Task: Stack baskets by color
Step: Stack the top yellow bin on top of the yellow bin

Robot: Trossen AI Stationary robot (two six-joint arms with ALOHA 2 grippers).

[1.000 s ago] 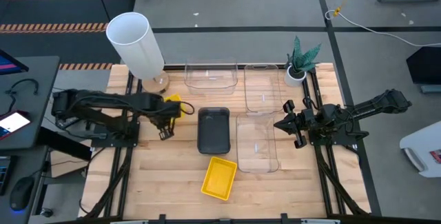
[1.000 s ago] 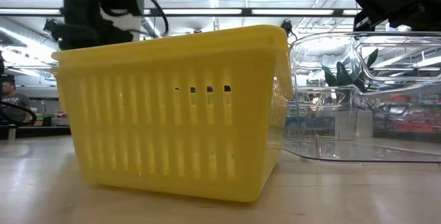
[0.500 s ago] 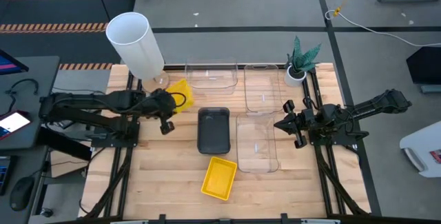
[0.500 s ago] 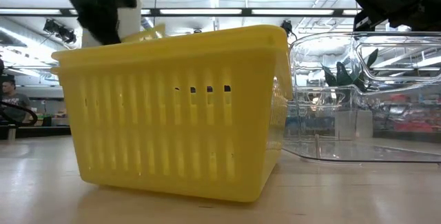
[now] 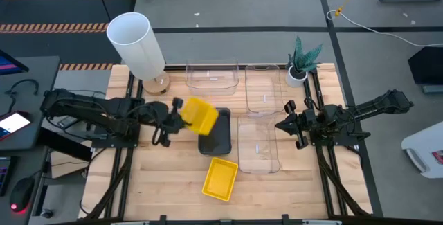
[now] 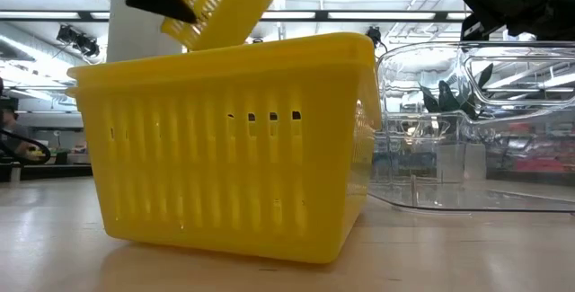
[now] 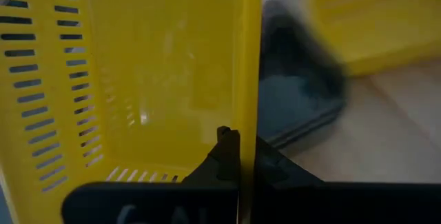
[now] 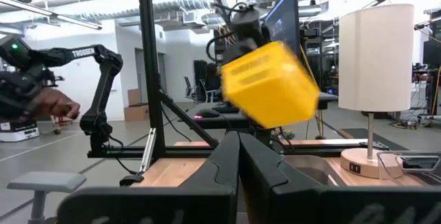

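Legible text: "TROSSEN" in white letters on the upper link of a dark jointed robot arm (image 8: 83, 53) standing in the room, right wrist view. Nothing else readable.

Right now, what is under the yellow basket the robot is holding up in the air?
Under the lifted yellow basket, pinched by the left gripper, lies the dark grey basket on the table. The basket hides that grey one's far end; nothing shows in the rest.
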